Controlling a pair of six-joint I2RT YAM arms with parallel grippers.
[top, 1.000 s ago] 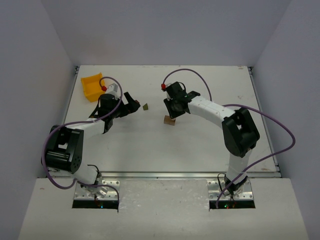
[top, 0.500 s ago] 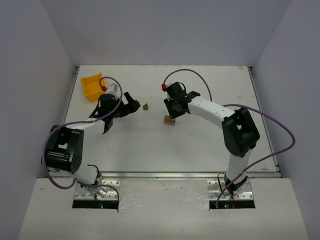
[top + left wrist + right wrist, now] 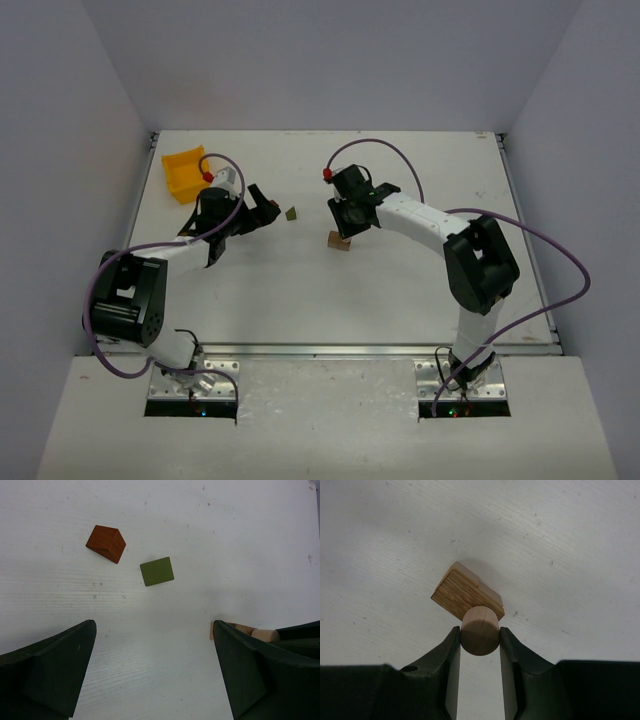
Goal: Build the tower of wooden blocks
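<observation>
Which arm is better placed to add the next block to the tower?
Right. The right fingers hold a tan cylinder just by the tan base block. The left fingers stand open and empty; the red block and the green block lie loose ahead of them.

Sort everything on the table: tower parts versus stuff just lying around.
Tower parts: tan base; cylinder, gripped above it.
Lying about: red block; green block; yellow bin.
</observation>
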